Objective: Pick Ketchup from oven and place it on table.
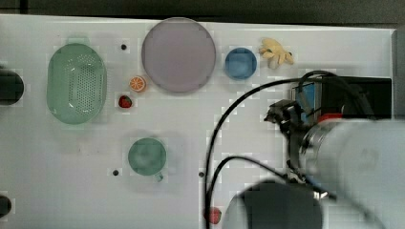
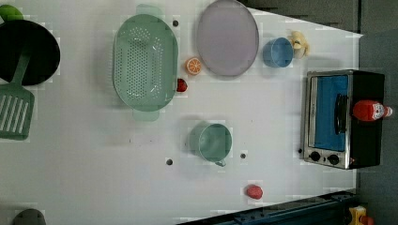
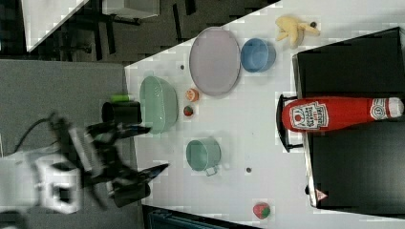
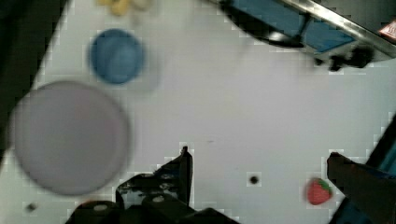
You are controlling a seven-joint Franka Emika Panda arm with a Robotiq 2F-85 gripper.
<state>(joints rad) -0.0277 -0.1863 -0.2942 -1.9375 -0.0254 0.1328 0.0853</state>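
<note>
The Ketchup (image 3: 334, 114), a red bottle with a white cap and label, rests on the black top of the oven (image 3: 353, 181); it also shows in the left view as the Ketchup (image 2: 371, 110) on the oven (image 2: 328, 117). My gripper (image 3: 152, 148) hangs well away from the bottle, its fingers spread wide with nothing between them. The wrist view has the gripper (image 4: 261, 163) above the white table (image 4: 243, 116), with the oven's blue glass door and handle (image 4: 299, 28) ahead. In the top view my arm (image 1: 353, 157) covers most of the oven.
On the table stand a purple plate (image 2: 227, 37), a blue bowl (image 2: 277, 51), a green colander (image 2: 145, 61), a green cup (image 2: 213, 140), an orange slice (image 2: 193, 65), two strawberries (image 2: 254, 191) and a banana toy (image 2: 299, 43). A black pan (image 2: 28, 51) and spatula sit at the left view's left.
</note>
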